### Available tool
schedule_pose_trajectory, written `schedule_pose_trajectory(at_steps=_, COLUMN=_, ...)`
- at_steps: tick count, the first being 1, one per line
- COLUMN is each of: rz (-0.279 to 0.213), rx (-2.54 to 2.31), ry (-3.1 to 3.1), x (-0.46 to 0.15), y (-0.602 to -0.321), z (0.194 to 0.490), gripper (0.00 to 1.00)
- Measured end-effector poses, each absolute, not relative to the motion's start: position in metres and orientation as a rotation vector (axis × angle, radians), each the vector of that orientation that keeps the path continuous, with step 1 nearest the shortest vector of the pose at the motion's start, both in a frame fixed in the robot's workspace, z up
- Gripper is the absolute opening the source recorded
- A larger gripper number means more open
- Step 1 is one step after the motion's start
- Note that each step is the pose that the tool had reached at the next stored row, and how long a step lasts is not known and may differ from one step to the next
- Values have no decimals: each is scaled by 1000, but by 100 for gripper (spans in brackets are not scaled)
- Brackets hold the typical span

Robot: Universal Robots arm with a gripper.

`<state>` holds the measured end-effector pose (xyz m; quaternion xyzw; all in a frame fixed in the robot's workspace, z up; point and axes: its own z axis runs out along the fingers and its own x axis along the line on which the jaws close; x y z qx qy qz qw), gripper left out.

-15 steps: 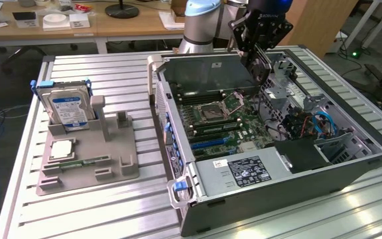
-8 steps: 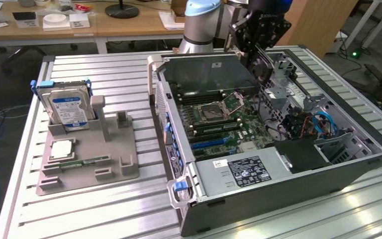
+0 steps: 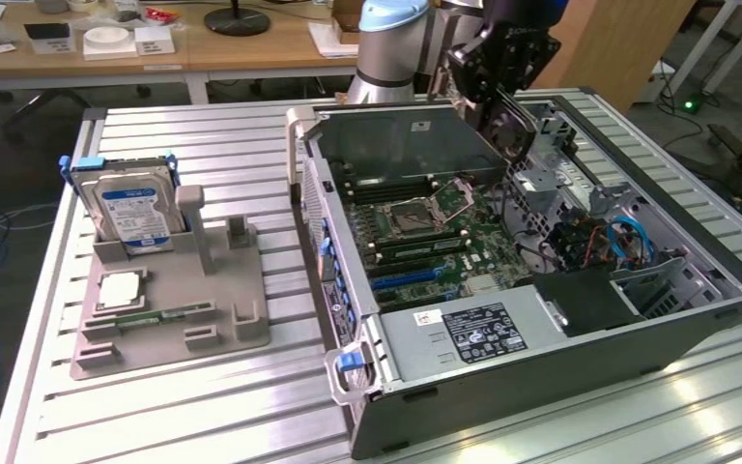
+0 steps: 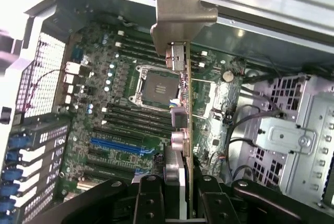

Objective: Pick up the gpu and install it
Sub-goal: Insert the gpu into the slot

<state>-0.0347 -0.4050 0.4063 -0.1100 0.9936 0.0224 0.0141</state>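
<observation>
The gpu (image 3: 509, 124) hangs above the open computer case (image 3: 526, 382), over the back part of the motherboard (image 3: 429, 232), and touches nothing below it. My gripper (image 3: 498, 60) is shut on its upper edge. In the wrist view the gpu (image 4: 183, 130) is seen edge-on between my black fingers (image 4: 150, 199), with its silver bracket (image 4: 183, 7) at the far end, near the case wall. My gripper (image 4: 180, 195) clamps the card from both sides. A blue expansion slot (image 4: 116, 146) lies on the board below, off to one side of the card.
On the exterior view's left a grey holder (image 3: 204, 338) carries a hard drive (image 3: 132, 211) with a blue label, a processor chip (image 3: 119, 290) and a memory stick (image 3: 165, 316). Cables (image 3: 603, 242) and a drive cage (image 4: 292, 140) fill the case's other side.
</observation>
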Motion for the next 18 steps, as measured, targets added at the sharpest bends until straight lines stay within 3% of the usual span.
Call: schedule_pose_trajectory(at_steps=18, rz=75, rx=-714, ry=3035, x=-35, y=-405, z=406, gripper=29)
